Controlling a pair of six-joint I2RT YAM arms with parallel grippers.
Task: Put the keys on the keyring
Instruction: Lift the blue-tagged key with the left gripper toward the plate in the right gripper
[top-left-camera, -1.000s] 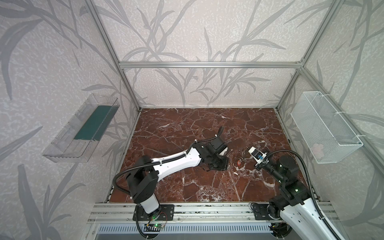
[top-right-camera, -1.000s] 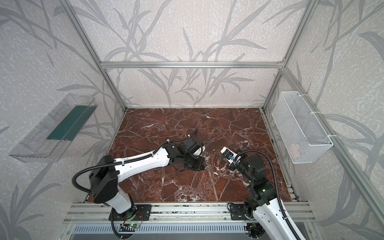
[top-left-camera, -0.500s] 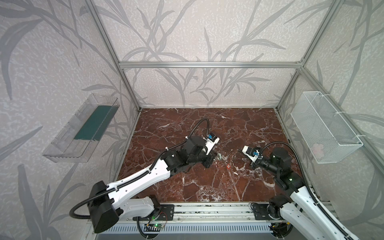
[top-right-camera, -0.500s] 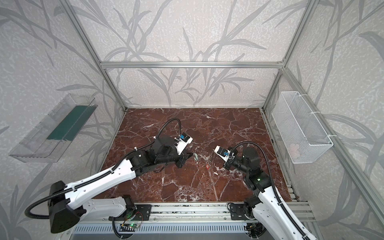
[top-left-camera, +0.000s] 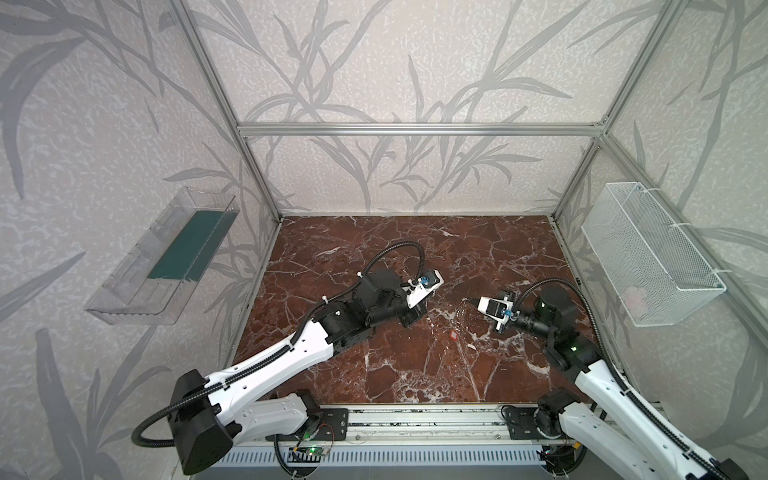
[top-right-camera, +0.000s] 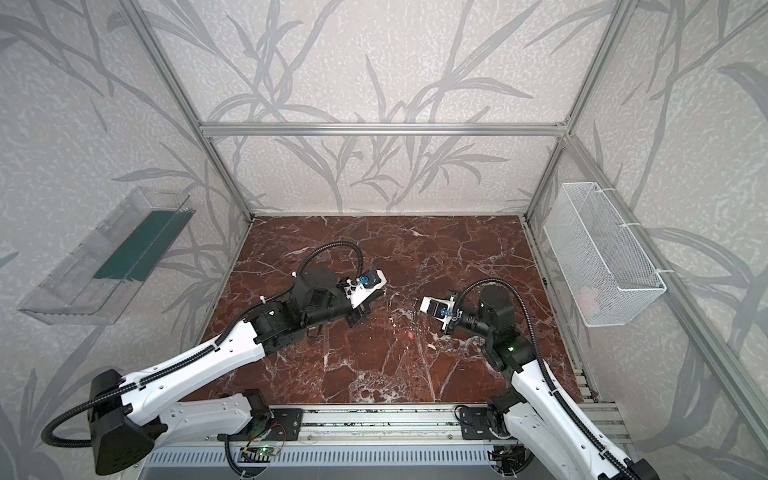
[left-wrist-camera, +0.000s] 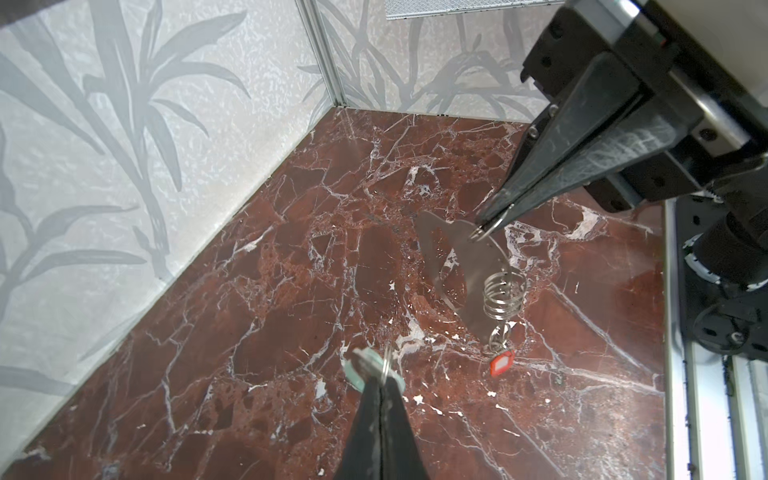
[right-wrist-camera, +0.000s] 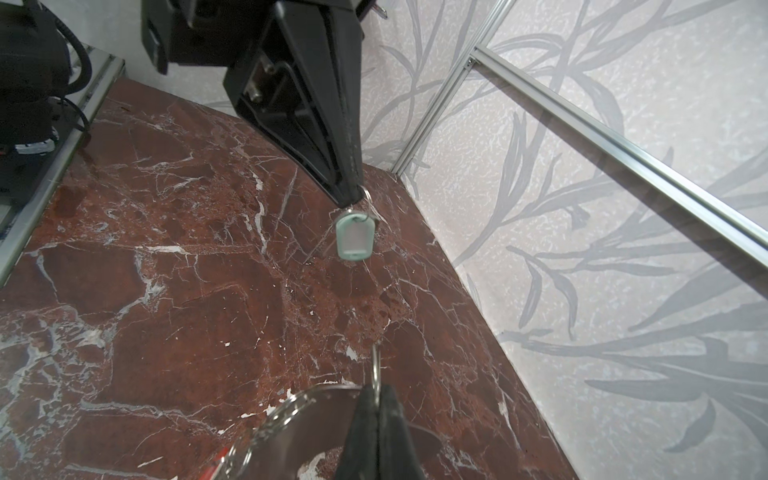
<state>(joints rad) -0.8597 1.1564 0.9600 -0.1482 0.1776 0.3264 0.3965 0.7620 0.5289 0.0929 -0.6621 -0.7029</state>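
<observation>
Left gripper (right-wrist-camera: 353, 198), fingers pressed together, pinches the pale-tagged key (right-wrist-camera: 353, 239). Right gripper (left-wrist-camera: 486, 227) likewise pinches the tilted keyring (left-wrist-camera: 461, 266); the red-tagged key (top-left-camera: 454, 334) hangs from it, right of centre in both top views.

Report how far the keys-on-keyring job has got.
Done, it seems: the red-tagged key hangs from the wire coil on the keyring, which the right gripper holds up by a small ring. In hand: the left gripper is shut on the pale-tagged key, clear of the keyring. Left: bring that key across and thread it on.
</observation>
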